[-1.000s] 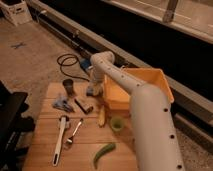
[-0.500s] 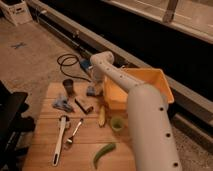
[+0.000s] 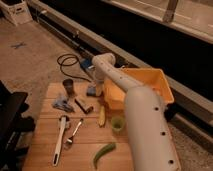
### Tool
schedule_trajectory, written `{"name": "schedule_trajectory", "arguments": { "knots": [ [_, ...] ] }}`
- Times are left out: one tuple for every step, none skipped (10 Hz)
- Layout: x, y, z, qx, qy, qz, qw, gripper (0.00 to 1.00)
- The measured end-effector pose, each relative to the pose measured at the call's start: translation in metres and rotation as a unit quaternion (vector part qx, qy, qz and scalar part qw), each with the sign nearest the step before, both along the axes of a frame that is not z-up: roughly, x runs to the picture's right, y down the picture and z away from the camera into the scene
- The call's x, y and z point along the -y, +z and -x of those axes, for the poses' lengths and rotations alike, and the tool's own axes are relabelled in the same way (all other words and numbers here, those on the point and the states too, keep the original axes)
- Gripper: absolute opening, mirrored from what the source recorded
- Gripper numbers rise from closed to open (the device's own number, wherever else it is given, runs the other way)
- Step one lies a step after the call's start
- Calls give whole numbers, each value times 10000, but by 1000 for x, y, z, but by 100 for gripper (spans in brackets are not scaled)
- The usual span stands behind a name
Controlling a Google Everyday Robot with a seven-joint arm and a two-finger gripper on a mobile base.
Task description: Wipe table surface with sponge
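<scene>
Gripper (image 3: pixel 95 83): was low at the table's far edge, right over the sponge, jaws spread wide.
Sponge (image 3: pixel 91 91): dark blue, lay flat just beside the yellow tub (image 3: pixel 152 80).
Arm (image 3: pixel 142 115): white, reached in from the lower right.
Table surface (image 3: pixel 45 150): held a rag (image 3: pixel 62 103), dark cup (image 3: pixel 68 86), green cup (image 3: pixel 118 123) and spoon (image 3: pixel 74 134).

White tubular arm (image 3: pixel 142 120), rounded joints, small dark screw holes along the near link. Gripper (image 3: pixel 96 85) sits at its far end, low over the counter's (image 3: pixel 45 150) back edge, jaws apart.
</scene>
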State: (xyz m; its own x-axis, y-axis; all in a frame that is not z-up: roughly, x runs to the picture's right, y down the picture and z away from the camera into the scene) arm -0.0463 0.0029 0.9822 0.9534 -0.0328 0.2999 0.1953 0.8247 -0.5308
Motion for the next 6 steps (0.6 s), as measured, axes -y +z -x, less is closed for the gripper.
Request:
{"name": "schedule_trajectory", "arguments": {
  "knots": [
    [-2, 3, 2, 23, 38, 44, 10000, 65],
    [-8, 5, 3, 38, 33, 114, 9999, 65],
    [-9, 7, 3, 49, 49, 132, 9999, 65],
    [-12, 9, 2, 58, 60, 181, 9998, 65],
    [-15, 11, 2, 80, 59, 224, 9997, 65],
    [-16, 12, 2, 97, 63, 242, 9996, 64]
  ]
}}
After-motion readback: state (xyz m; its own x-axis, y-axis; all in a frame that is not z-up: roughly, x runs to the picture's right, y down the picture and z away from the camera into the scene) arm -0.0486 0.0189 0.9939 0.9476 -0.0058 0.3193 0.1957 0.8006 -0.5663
